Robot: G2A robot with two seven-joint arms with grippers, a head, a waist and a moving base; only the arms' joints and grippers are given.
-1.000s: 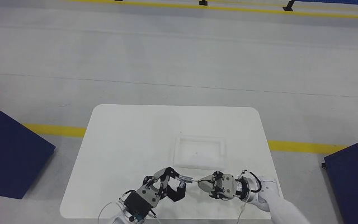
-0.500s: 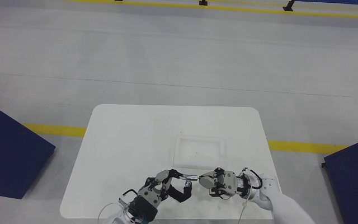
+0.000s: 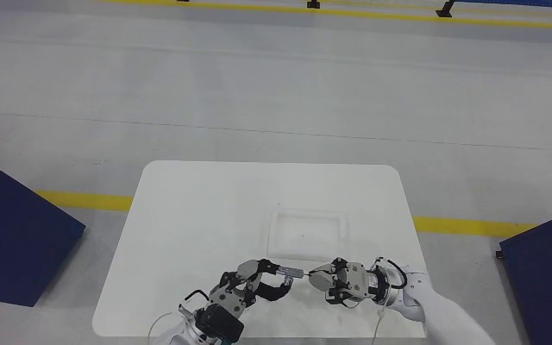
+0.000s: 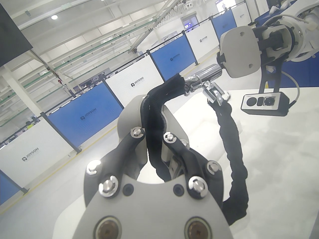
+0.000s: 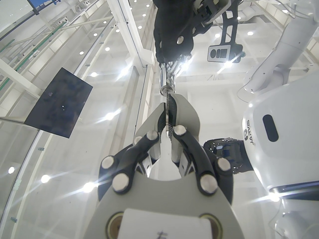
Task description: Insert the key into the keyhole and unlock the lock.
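left gripper (image 4: 154, 111) and right gripper (image 5: 169, 103): pale grey jaws, black linkages, silver screws; glossy white arm shells (image 3: 440, 310).

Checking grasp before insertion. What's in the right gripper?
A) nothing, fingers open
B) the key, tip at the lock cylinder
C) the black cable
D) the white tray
B: the right wrist view shows the right gripper shut on the key, its tip at the cable lock's chrome cylinder.

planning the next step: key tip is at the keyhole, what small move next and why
Probably ease the right tool forward along the chrome cylinder of the black cable lock: the flat metal key is lined up with its tip at the keyhole, but most of its blade shows outside.
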